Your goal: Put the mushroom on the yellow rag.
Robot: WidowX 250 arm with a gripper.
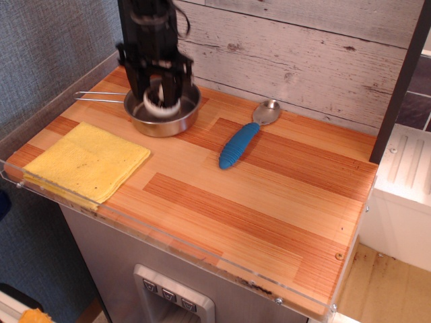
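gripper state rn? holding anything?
gripper: closed on the mushroom, raised just above the steel bowl; image is motion-blurred, so the grip looks likely rather than certain.

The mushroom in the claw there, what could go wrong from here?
The gripper holds the mushroom just above the steel bowl; the view is blurred, so the grip may be loose and it could drop back. Carried low, it might clip the bowl's rim. It could roll off the yellow rag.

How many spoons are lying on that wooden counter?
1. The blue-handled spoon lies near the middle, right of the steel bowl, its metal end toward the plank wall. The arm hides part of the bowl's inside.
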